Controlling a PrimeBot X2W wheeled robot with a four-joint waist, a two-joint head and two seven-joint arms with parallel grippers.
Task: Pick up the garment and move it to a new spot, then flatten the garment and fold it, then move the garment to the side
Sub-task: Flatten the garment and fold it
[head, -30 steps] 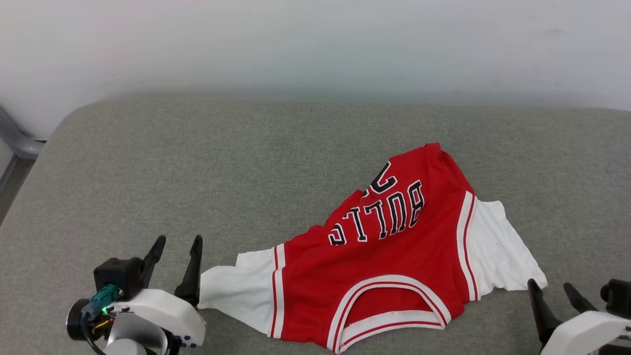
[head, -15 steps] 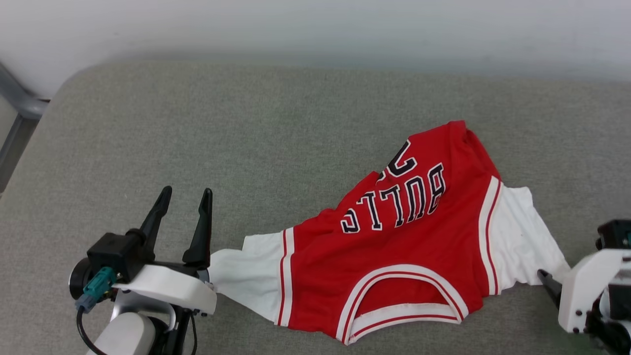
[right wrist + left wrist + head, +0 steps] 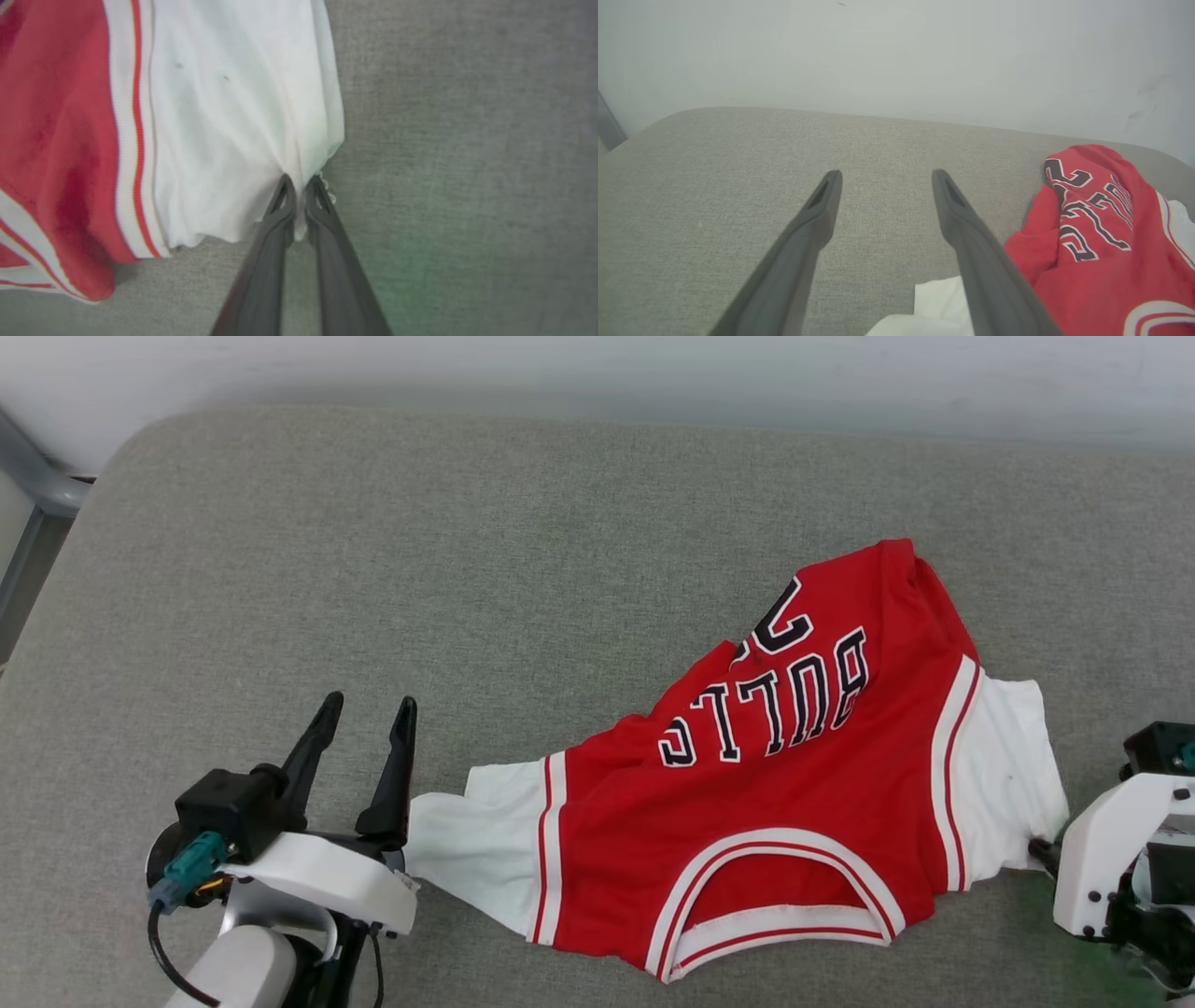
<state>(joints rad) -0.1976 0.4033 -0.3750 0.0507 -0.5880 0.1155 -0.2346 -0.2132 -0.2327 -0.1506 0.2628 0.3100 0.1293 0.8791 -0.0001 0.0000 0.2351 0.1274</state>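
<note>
Closest to me, my left gripper (image 3: 371,700) hovers low over the padded grey surface (image 3: 523,569) with its fingers spread wide and nothing between them. In the left wrist view the same left gripper (image 3: 886,173) frames bare grey fabric, and the edge of a white sleeve lies just beside its inner finger.

On the other side, my right gripper (image 3: 1038,847) sits at the outer corner of the opposite white sleeve. The right wrist view shows this right gripper (image 3: 300,179) clenched, fingertips nearly together, with a bunched fold of white cloth pinched between them.

The garment (image 3: 775,803) lies on the surface between the two grippers, right of centre in the head view. Its long axis runs sleeve to sleeve, from my left to my right, climbing slightly away from me toward the right. The striped collar opening points back at me along the near edge. The body stretches away from me and is gathered into a rumpled peak at the far right. The black lettering faces up and reads upside down from my side.

Farther off, the grey surface ends in a rounded edge against a pale wall (image 3: 597,364), with a grey metal bar (image 3: 37,485) at the far left.
</note>
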